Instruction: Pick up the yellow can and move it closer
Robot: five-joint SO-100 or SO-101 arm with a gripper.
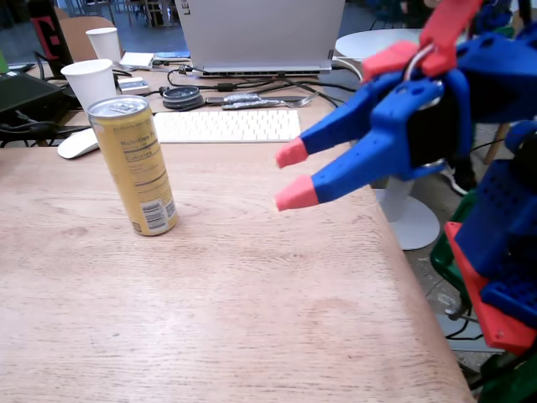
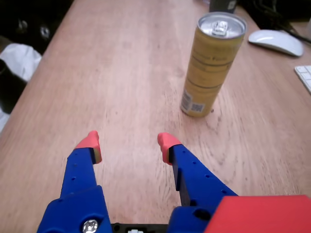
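The yellow can (image 1: 134, 165) stands upright on the wooden table, left of centre in the fixed view, with its silver top and barcode patch showing. My blue gripper (image 1: 294, 174) with red fingertips hovers open to the can's right, well apart from it, with nothing between its fingers. In the wrist view the can (image 2: 212, 64) stands ahead and to the right of the open gripper (image 2: 129, 141), beyond the fingertips.
Behind the can are two white paper cups (image 1: 91, 82), a white mouse (image 1: 77, 143), a white keyboard (image 1: 226, 126), cables and a laptop (image 1: 260, 34). The table's right edge (image 1: 419, 285) drops off beside the arm's base.
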